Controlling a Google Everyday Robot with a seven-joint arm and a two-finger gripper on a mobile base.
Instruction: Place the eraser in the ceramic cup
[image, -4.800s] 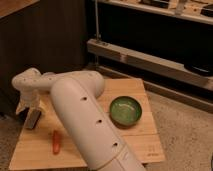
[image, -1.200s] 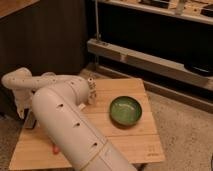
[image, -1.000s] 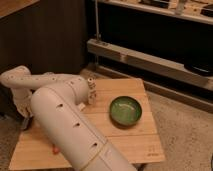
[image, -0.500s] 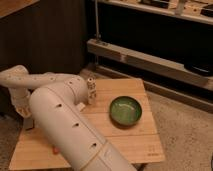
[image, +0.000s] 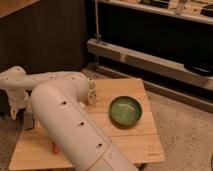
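Observation:
My gripper (image: 20, 114) hangs from the white wrist at the far left, over the left edge of the wooden table (image: 135, 142). A small dark shape (image: 28, 121) sits right by its tip; it may be the eraser, and I cannot tell whether it is held. The ceramic cup is hidden, probably behind my big white arm (image: 70, 125), which crosses the left half of the table.
A green bowl (image: 125, 110) stands right of the table's middle. A small pale bottle-shaped shaker (image: 91, 93) stands by my elbow at the back. An orange-red stick (image: 55, 148) peeks out left of the arm. Dark shelving (image: 150, 55) runs behind the table.
Since the oldest frame the arm has swung left, carrying the gripper from the table's left part to its left edge. Over the last second it has barely moved.

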